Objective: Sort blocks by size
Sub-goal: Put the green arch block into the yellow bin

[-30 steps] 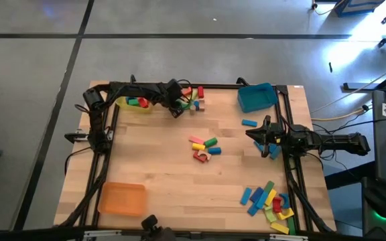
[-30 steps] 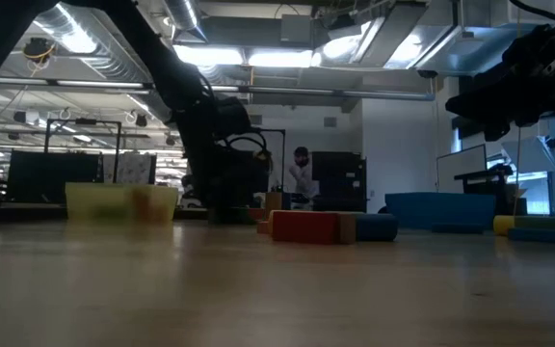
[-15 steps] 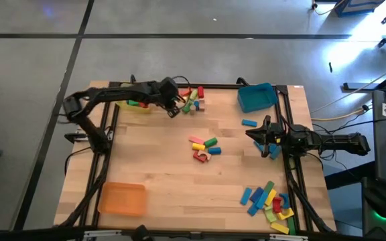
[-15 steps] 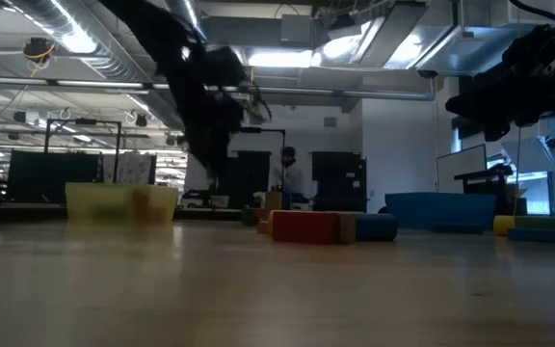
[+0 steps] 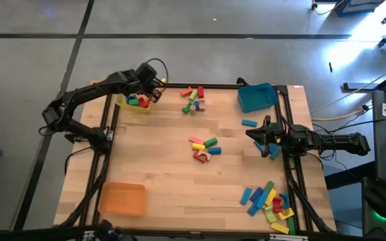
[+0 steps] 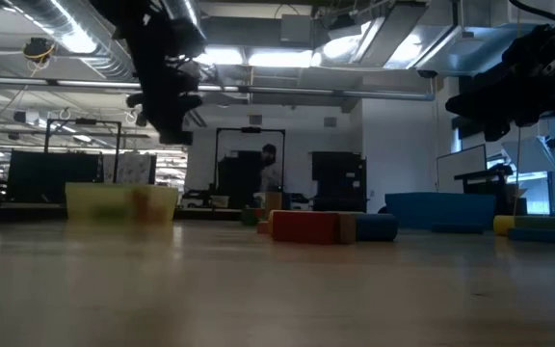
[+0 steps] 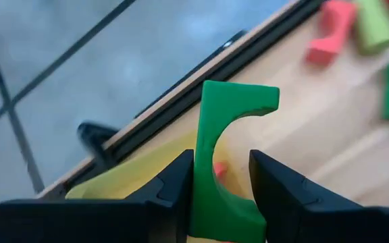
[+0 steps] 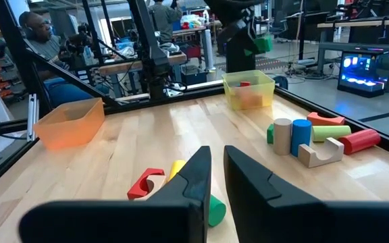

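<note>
Carrying a green arch block (image 7: 225,162) clamped between its fingers, the left gripper (image 5: 154,86) hovers above the yellow tray (image 5: 124,103) at the table's 11 o'clock corner. The step in hand looks like delivery; the next move probably needs lowering over the tray and opening the fingers. The left arm reaches in, elbow bent outside the table edge. The right gripper (image 5: 260,136) waits at 3 o'clock, nearly closed and empty.
</note>
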